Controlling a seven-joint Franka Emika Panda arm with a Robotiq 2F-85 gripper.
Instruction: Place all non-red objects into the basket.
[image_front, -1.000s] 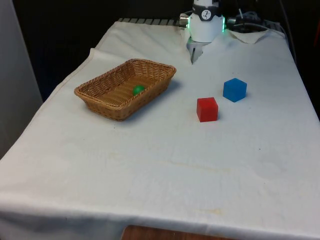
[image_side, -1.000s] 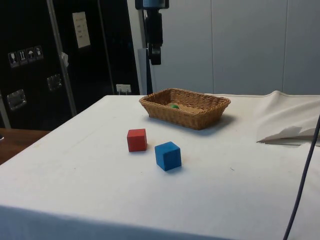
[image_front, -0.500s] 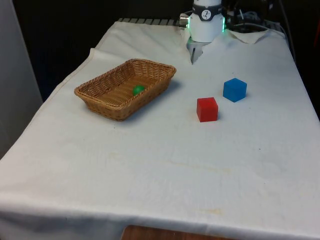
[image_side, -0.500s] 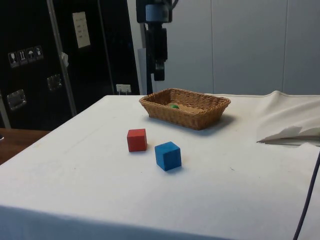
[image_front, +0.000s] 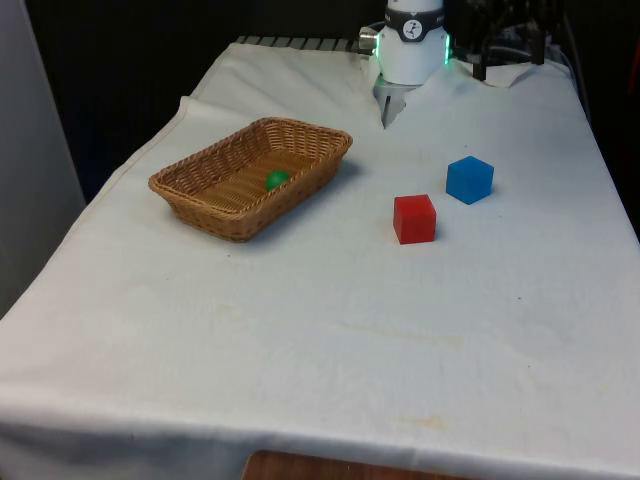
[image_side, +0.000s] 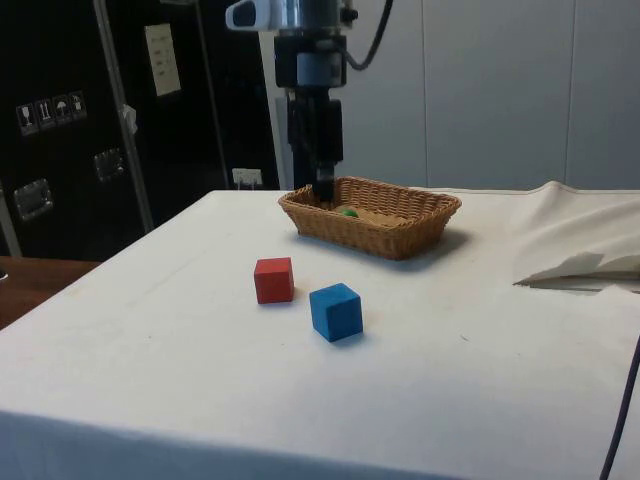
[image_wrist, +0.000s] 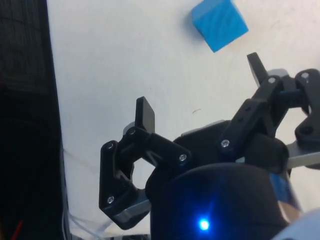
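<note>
The blue cube (image_front: 469, 179) rests on the white cloth at the front view's right, and the red cube (image_front: 414, 218) sits just in front of it, nearer the middle. Both also stand side by side in the side view, the red cube (image_side: 273, 279) beside the blue cube (image_side: 335, 311). A wicker basket (image_front: 205, 190) at the front view's left holds a small green ball (image_front: 276, 180). My gripper (image_front: 508, 56) hangs open and empty above the far right of the table, behind the blue cube (image_wrist: 219, 24). In the side view, my gripper (image_side: 325, 193) points straight down, well above the cloth. Nothing lies between my fingers (image_wrist: 145, 113).
A crumpled fold of white cloth (image_side: 570, 240) lies at the far right of the table beside the robot base (image_front: 410, 55). The basket (image_side: 372, 213) stands apart from the cubes. Bare cloth stretches from the cubes to the near table edge.
My gripper has come down a little and shifted towards the front view's right, coming in behind the blue cube. The cubes, basket and ball have not moved.
</note>
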